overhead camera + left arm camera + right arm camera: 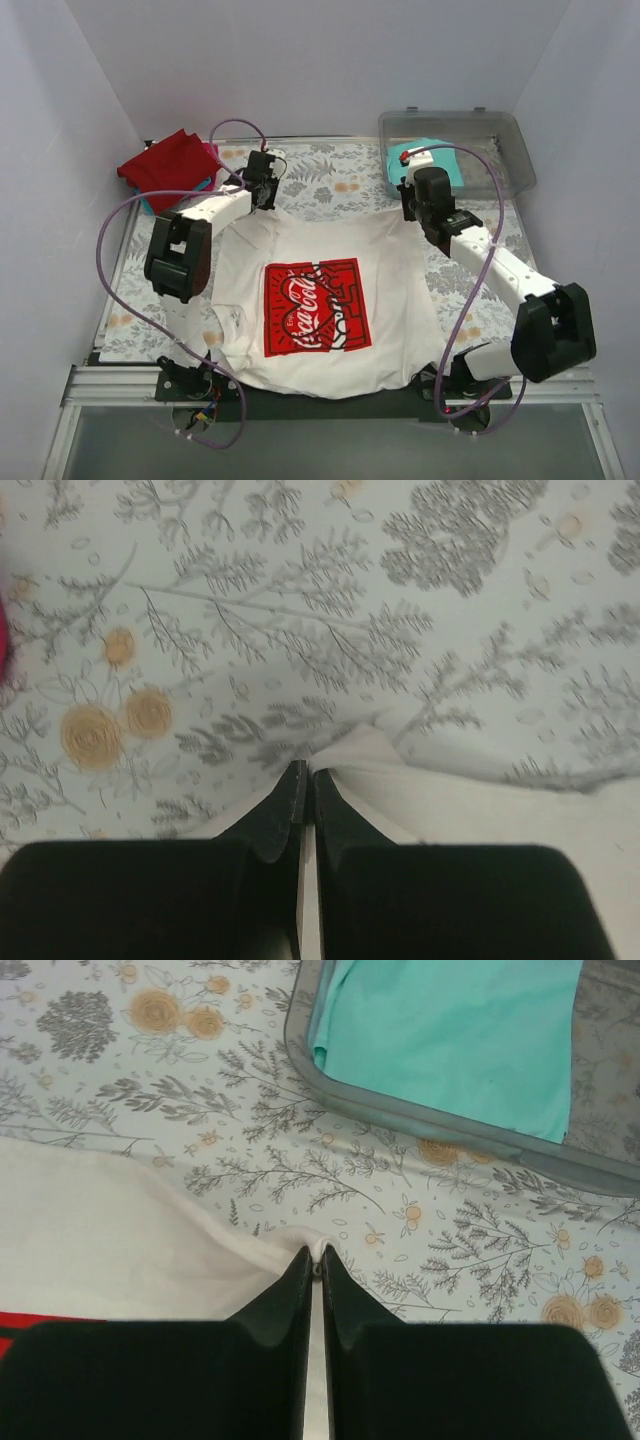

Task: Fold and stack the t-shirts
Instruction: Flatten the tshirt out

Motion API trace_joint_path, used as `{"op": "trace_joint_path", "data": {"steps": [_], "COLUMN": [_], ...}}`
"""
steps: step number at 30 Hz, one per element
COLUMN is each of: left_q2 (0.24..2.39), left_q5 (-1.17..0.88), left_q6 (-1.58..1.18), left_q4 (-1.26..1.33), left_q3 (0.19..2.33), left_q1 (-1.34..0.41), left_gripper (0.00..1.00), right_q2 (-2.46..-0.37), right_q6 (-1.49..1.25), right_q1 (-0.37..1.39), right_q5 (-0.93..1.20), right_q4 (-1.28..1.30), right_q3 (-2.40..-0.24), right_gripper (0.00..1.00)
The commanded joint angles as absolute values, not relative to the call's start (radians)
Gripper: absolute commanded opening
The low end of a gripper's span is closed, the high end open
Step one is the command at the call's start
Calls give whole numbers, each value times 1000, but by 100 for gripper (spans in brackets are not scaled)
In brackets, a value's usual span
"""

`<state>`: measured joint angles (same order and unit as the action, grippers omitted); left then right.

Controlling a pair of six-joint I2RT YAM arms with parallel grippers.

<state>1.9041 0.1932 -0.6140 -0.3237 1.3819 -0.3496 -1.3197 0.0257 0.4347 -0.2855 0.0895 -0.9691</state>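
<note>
- White t-shirt [320, 300] lies flat, print up, mid floral tablecloth [330, 165], its hem near the arm bases.
- Left gripper [304, 785] is pinched onto its far left corner, right gripper [316, 1260] onto the far right; likely paired to lift that edge evenly for a fold.
- Teal t-shirt [450, 1030] sits in the bin [490, 150] just beyond; red t-shirt [168, 165] lies far left.

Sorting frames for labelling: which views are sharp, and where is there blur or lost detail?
Top external: even light, sharp, soft shadows, red print on the white t-shirt readable. Left wrist: floral tablecloth smeared, worst toward the right; left gripper a featureless black. Right wrist: crisper, teal t-shirt and bin rim clear; right gripper equally dark.
</note>
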Motion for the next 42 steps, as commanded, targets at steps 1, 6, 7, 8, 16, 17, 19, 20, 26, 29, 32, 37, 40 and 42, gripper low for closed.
{"op": "trace_joint_path", "data": {"steps": [1, 6, 7, 8, 16, 17, 19, 20, 26, 29, 32, 37, 40, 42], "left_q2": [1963, 2097, 2111, 2137, 2246, 2256, 2267, 2276, 2303, 2255, 2111, 1841, 1775, 1772], "left_q5": [311, 310, 334, 350, 482, 491, 497, 505, 606, 611, 516, 449, 399, 333], "left_q6": [-546, -505, -499, -496, -359, -350, -339, -333, -353, -399, -471, -560, -604, -600], "left_q4": [-227, -181, -181, -178, -184, -186, -190, -193, -149, -137, -59, 139, 141, 143], "left_q3": [1540, 1650, 1690, 1707, 1879, 1891, 1905, 1910, 1965, 1976, 1840, 1504, 1350, 1273], "left_q1": [-313, -304, -302, -304, -302, -301, -299, -298, -293, -291, -293, -287, -261, -255], "left_gripper": [0, 0, 0, 0, 0, 0, 0, 0, 26, 48, 94, 94, 94, 91], "right_q2": [-1415, -1555, -1572, -1598, -1690, -1698, -1723, -1729, -1781, -1799, -1810, -1816, -1824, -1827], "right_q6": [18, 40, 43, 43, 67, 69, 72, 74, 74, 63, 60, 58, 58, 57], "right_q1": [400, 371, 367, 362, 357, 359, 359, 359, 359, 359, 359, 359, 357, 359], "right_q5": [-288, -291, -282, -273, -192, -184, -161, -153, -140, -182, -207, -192, -170, -157], "right_q4": [-71, -71, -71, -71, -75, -75, -74, -74, -66, -49, -38, -32, -31, -28], "right_q3": [-1104, -1201, -1222, -1232, -1295, -1307, -1322, -1333, -1379, -1400, -1413, -1414, -1423, -1428], "right_gripper": [1, 1, 1, 1, 1, 1, 1, 1, 1, 1, 1, 1, 1, 1]}}
